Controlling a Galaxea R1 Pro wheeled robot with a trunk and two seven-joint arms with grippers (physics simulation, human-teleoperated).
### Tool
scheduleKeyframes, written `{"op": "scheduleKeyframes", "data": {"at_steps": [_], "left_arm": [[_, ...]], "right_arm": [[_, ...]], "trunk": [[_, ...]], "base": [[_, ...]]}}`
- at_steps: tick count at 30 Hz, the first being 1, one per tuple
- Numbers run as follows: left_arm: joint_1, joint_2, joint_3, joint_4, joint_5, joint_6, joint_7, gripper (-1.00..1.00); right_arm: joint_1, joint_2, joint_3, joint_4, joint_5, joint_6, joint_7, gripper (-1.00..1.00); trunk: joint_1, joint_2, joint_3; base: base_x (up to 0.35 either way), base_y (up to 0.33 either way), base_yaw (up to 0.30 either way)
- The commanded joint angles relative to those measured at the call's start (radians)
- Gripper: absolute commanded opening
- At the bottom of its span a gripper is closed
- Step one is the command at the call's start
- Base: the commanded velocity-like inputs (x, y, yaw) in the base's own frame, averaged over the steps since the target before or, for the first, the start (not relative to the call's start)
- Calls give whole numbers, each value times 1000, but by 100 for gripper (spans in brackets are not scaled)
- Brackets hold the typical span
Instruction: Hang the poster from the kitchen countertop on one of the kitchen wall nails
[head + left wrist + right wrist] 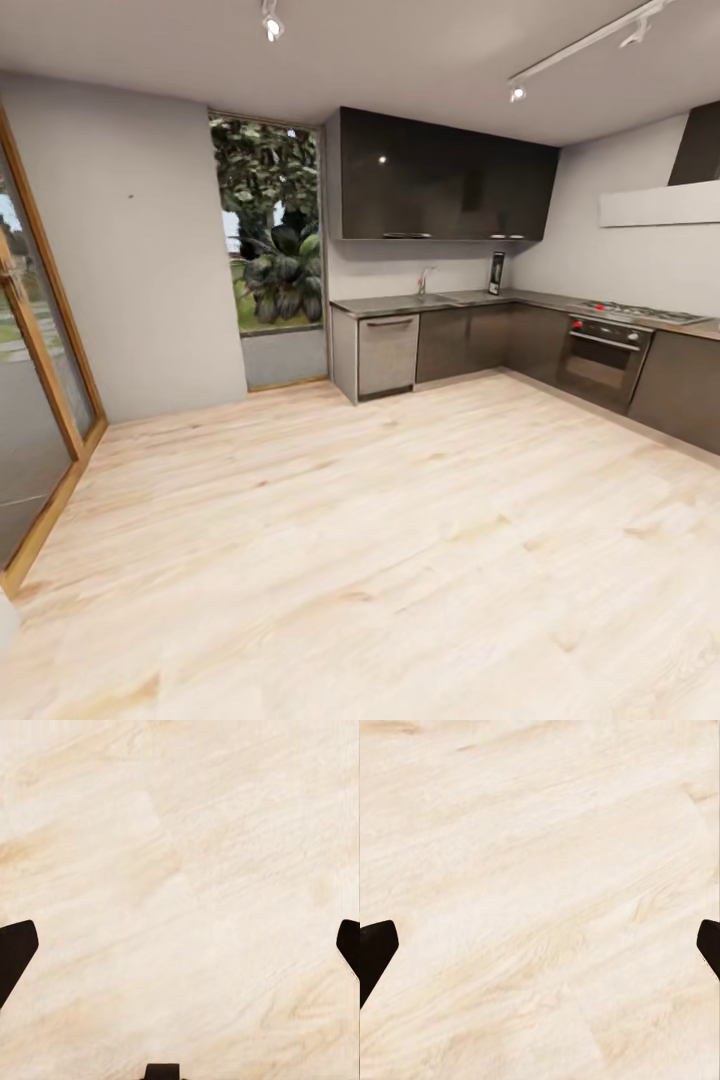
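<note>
We are standing well back in the kitchen, looking across a wide stretch of light wood floor toward the corner units. The grey countertop is running along the far wall and turning down the right side, with dark lower cabinets under it and glossy black upper cabinets above.

The poster is, as far as we are judging it, the small dark upright shape propped on the countertop against the backsplash, near the inner corner and just beside the tap. At this range it is too small for us to read any print on it. On the pale wall left of the window we are noting one or two tiny dark specks; these may be the wall nails, but we cannot tell for sure.

The left gripper is hanging over bare floor, its two dark fingers sitting far apart at the frame edges, holding nothing. The right gripper is doing the same, fingers spread wide and empty above the planks.

We are judging the task as barely started: nothing is picked up and nothing is hung. What is left is the approach to the countertop, the grasp on the poster, the carry to a nail and the hanging itself.
</note>
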Motion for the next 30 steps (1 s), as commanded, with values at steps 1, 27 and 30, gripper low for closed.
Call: {"op": "scheduleKeyframes", "data": {"at_steps": [1, 27, 30], "left_arm": [[0, 0, 1, -1, 0, -1, 0, 100], [0, 1, 1, -1, 0, -2, 0, 100], [0, 1, 1, -1, 0, -1, 0, 100]], "right_arm": [[0, 0, 0, 1, 0, -3, -1, 100], [0, 0, 1, 1, 0, -3, -1, 100], [0, 0, 1, 1, 0, -3, -1, 100]], "trunk": [[1, 0, -1], [1, 0, -1], [1, 0, -1]], "base": [[331, -3, 0], [331, -24, 0], [331, -135, 0]]}}
